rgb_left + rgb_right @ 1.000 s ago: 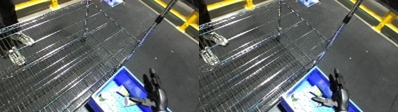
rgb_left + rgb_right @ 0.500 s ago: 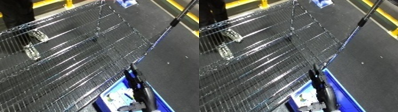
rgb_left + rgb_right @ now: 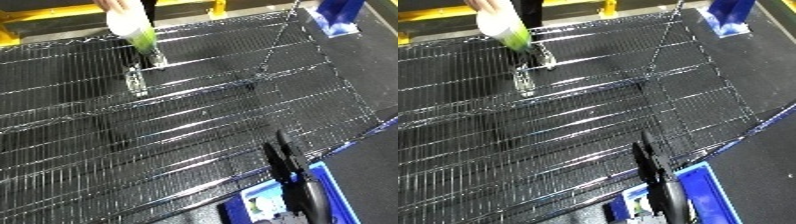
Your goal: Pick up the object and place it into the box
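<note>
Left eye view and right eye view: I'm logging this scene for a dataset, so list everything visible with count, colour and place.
wire cart: one, silver metal mesh, fills most of the view
bottle: one, white and green, top left above the cart, held by a person's hand
blue bin: one, bottom right below the cart, items inside unclear
blue object: one, top right on the dark floor
yellow rails: along the top edge
right hand: one, black, fingers straight, bottom right over the bin

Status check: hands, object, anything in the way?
Right hand raised by blue bin, fingers straight, holding nothing. Left hand unseen. A person's hand lowers a white-green bottle onto wire shelf.
</note>
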Motion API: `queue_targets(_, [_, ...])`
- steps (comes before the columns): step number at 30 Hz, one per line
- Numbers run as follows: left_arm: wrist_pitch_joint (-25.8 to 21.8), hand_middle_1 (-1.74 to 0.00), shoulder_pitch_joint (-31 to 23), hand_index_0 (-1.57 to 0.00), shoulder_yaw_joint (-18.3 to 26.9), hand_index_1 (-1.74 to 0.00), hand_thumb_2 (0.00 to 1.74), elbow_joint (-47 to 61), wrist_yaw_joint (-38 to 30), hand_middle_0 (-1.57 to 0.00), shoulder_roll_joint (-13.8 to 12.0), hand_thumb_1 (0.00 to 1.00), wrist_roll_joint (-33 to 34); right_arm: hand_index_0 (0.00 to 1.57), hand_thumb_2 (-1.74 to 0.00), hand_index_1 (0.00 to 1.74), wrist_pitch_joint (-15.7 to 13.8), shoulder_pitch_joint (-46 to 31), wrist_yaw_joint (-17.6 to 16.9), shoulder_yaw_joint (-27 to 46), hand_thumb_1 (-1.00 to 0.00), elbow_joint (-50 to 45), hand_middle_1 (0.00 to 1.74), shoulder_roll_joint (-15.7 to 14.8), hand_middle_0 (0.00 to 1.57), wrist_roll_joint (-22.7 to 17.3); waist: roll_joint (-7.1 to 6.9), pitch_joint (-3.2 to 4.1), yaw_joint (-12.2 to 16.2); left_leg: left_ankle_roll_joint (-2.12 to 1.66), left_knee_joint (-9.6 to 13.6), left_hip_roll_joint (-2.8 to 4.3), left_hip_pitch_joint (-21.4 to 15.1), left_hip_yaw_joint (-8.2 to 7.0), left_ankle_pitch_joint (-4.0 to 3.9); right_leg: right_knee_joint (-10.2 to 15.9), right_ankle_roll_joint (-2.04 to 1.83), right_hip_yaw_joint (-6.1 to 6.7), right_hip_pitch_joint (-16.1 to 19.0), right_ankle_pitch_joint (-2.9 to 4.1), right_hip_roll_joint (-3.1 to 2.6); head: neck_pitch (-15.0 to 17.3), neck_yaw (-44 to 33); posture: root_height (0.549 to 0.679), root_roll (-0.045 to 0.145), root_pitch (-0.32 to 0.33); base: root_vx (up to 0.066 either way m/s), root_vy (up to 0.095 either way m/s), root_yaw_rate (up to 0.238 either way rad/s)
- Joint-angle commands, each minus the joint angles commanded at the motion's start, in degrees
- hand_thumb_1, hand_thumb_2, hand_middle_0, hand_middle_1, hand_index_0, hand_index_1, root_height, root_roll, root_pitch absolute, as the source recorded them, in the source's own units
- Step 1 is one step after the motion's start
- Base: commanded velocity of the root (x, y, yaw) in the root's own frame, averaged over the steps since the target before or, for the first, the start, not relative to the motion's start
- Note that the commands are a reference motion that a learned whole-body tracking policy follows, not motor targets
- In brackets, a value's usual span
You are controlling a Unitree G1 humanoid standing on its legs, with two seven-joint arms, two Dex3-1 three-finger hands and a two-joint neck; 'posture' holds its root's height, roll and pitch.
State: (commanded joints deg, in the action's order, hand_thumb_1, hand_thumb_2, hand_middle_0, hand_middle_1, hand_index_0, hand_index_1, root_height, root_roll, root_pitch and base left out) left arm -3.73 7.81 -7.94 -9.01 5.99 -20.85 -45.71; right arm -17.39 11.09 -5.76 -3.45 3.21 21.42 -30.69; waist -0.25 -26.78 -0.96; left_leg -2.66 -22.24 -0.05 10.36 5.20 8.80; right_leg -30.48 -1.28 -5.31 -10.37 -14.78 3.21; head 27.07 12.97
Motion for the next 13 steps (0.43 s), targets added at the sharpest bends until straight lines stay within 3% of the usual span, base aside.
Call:
queue_targets(6, [0.3, -1.74, 0.2, -1.57, 0.2, -1.74, 1.74, -0.4, 0.6, -1.57, -0.1, 1.0, 0.5, 0.0, 0.0, 0.0, 0.3, 0.5, 0.6, -1.0, 0.0, 0.8, 0.0, -0.4, 0.0, 1.0, -0.6, 0.16, -1.0, -0.01, 0.6, 0.03, -0.7, 0.5, -0.44, 0.3, -0.24, -0.68, 1.1, 0.06, 0.15, 1.0, -1.1, 0.666, 0.047, -0.045, 0.059, -0.02, 0.111])
queue_targets(13, [0.7, -1.74, -0.3, -1.57, 0.4, -1.74, 1.74, -0.4, 1.2, -1.57, -0.1, 1.0, 1.0, 0.0, 0.0, 0.0, 0.6, 0.4, 0.1, -1.7, 0.0, 1.0, 0.0, -0.8, 0.0, 1.4, -0.9, 0.39, -1.5, -0.04, 0.7, 0.14, -1.3, 0.67, -0.62, 0.3, -0.33, -1.02, 2.0, 0.04, 0.27, 2.4, -0.7, 0.666, 0.044, -0.056, 0.045, -0.004, 0.032])
